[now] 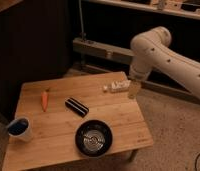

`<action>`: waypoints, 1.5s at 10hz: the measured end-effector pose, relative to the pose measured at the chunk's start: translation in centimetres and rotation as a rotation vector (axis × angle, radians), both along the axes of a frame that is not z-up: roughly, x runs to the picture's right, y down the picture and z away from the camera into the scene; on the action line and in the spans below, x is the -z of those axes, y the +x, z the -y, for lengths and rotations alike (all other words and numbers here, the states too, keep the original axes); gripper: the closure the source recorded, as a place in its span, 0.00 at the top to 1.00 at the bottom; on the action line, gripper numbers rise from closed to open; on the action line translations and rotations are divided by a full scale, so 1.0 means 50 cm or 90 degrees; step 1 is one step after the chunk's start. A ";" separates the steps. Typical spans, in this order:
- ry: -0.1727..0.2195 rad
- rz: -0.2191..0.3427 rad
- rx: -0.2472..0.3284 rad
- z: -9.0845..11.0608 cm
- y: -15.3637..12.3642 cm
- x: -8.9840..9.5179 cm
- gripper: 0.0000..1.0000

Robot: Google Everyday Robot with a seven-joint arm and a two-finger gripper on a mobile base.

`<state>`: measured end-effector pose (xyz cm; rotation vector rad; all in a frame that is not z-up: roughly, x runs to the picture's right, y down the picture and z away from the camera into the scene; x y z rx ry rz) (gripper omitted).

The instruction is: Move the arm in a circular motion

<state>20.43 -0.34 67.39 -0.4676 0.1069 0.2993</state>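
A low wooden table (124,118) of pale planks stands on a speckled floor (175,132). On it lie an orange carrot (45,99) near the far left edge, a black oblong case (77,107) just right of the carrot, a round black dish (94,139) near the front edge, a white mug with a dark blue inside (20,128) at the left edge, and a small white object (117,86) at the far right edge. The tan gripper (134,89) at the tip of the arm (160,52) hangs over the table's far right corner, just beside the white object.
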 end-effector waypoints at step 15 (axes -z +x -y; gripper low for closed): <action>0.184 0.376 0.366 -0.162 -0.560 0.343 0.80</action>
